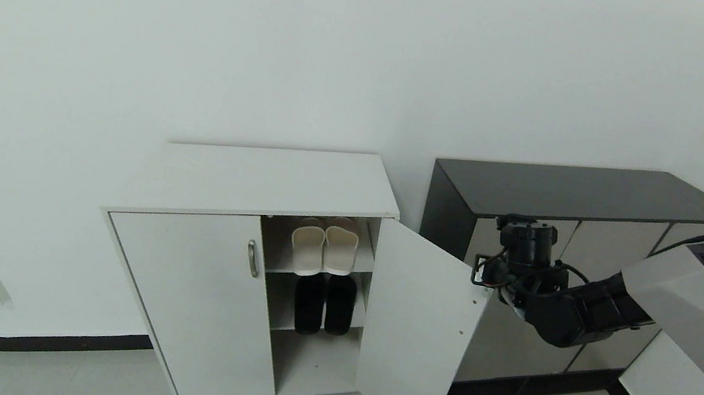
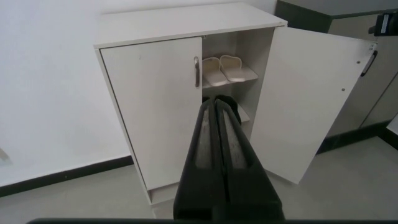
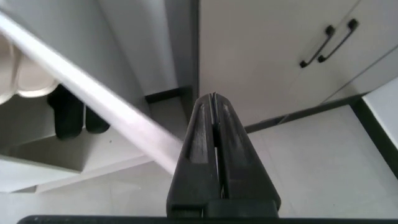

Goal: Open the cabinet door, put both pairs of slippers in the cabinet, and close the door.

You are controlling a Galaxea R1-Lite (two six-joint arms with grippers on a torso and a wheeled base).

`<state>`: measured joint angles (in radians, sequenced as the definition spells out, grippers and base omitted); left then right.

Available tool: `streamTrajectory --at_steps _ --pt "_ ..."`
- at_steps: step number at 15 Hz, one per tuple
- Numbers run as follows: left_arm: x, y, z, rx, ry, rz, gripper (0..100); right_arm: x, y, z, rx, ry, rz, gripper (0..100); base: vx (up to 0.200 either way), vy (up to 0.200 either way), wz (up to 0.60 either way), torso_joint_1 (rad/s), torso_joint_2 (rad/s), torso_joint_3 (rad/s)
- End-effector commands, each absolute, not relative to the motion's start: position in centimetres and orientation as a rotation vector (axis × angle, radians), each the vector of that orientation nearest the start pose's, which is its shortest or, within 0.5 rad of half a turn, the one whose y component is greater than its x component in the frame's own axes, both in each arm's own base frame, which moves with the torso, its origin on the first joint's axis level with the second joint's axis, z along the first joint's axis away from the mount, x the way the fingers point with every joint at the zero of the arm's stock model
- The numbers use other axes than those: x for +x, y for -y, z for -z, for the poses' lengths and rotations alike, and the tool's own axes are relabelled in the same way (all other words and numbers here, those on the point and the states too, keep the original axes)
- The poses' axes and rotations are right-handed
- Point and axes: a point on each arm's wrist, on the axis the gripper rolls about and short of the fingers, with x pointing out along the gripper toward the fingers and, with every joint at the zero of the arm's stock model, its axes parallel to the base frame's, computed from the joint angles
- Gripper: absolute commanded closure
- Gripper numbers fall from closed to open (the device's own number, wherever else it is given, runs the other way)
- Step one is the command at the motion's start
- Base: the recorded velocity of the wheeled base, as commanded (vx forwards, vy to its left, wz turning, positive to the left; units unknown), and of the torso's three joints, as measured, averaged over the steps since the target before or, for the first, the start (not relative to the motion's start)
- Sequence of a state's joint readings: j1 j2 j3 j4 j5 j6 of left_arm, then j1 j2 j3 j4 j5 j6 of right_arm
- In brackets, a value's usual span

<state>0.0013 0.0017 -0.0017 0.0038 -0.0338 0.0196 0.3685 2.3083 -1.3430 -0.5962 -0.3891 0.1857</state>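
- Black fingers of the right gripper lie pressed together with nothing between them. Their tips are close beside the free edge of the open white right-hand cabinet door; I cannot tell whether they touch it.
- On the left gripper, the 2 fingers are likewise flat against each other and empty, held well back from the cabinet and aimed at its open half.
- That cabinet door stands swung wide, inner face toward the head camera. The white left-hand door, with its small metal handle, sits flush.
- Inside the white panel cabinet, the pair of beige foam slippers rests on the top shelf and the pair of black slippers on the shelf below. Both pairs look stowed, so only closing is left.
- Risk 1: narrow closed fingertips pushing near the door's edge may skid off it, leaving the door ajar.
- Risk 2: the black slippers seem to reach the shelf's front lip, so the door could catch them.
- Risk 3: a hard shove may bounce the door back open.
- Risk 4: the dark-topped grey sideboard stands just beside the cabinet, and the right arm could knock it while sweeping the door round.
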Motion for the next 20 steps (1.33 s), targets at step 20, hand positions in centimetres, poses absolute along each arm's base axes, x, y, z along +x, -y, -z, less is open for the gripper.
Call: streamTrajectory --at_steps 20 --pt "-2.3 0.1 -7.6 0.018 -0.003 0.032 100 40.4 -18.6 -7.3 0.025 -0.394 -0.018 100 0.000 0.000 0.00 0.000 0.00 0.000"
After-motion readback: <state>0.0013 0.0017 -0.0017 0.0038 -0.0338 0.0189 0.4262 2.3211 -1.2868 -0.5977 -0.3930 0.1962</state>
